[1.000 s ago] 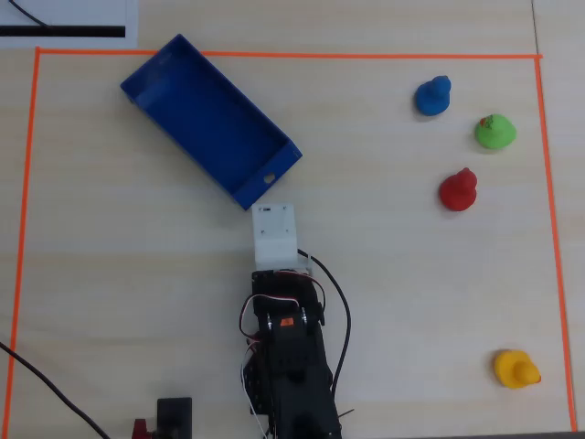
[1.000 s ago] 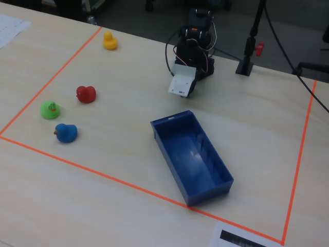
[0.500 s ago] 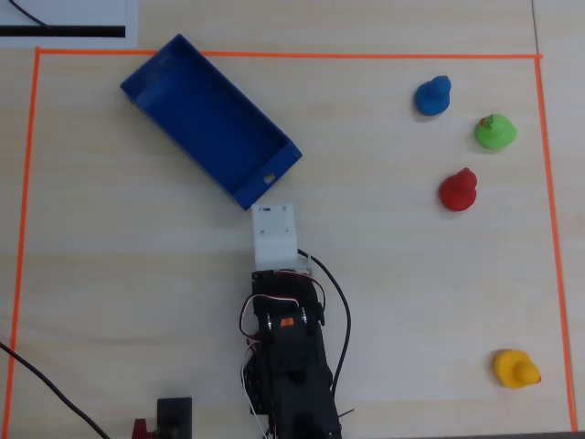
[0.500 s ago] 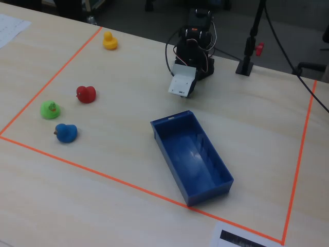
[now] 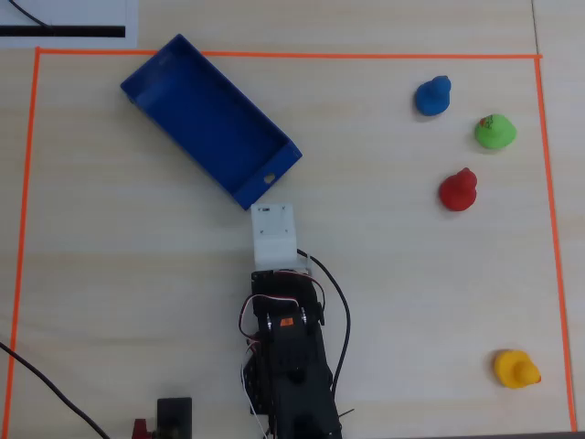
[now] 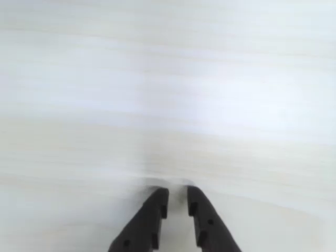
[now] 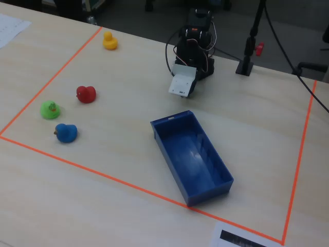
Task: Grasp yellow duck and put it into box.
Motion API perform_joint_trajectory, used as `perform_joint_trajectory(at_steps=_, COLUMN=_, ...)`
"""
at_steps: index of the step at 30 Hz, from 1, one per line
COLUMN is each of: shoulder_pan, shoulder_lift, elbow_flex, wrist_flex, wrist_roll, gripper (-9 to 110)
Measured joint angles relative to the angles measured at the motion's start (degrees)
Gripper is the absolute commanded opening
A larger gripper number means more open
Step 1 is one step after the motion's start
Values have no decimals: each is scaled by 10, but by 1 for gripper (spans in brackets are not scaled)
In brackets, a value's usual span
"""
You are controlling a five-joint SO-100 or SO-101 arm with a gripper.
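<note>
The yellow duck [image 5: 515,368] stands alone near the lower right corner of the taped area; in the fixed view it [image 7: 109,40] is at the far left. The blue box [image 5: 206,114] lies diagonally at the upper left, empty, with its holed short wall facing the arm; it also shows in the fixed view [image 7: 190,157]. My gripper [image 6: 176,191] points down at bare table just short of the box. Its jaws stand almost together with nothing between them. From above, the white wrist housing [image 5: 274,233] hides the fingers. The duck is far from the gripper.
A blue duck [image 5: 432,95], a green duck [image 5: 494,133] and a red duck [image 5: 458,190] stand grouped at the upper right. Orange tape [image 5: 274,54] borders the work area. A black stand [image 7: 245,67] and cables lie beside the arm's base [image 5: 292,366].
</note>
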Motion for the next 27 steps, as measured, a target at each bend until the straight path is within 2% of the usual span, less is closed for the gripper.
perform_joint_trajectory(at_steps=9, shoulder_pan=91, shoulder_lift=-105, elbow_flex=-40, wrist_flex=-217, wrist_roll=-7, gripper=0)
perform_joint_trajectory(at_steps=18, shoulder_pan=184, shoulder_lift=-308, elbow_flex=-265, wrist_flex=-309, wrist_roll=8, gripper=0)
perform_joint_trajectory(at_steps=27, shoulder_pan=379, shoulder_lift=-521, elbow_flex=-469, wrist_flex=-434, wrist_roll=37, gripper=0)
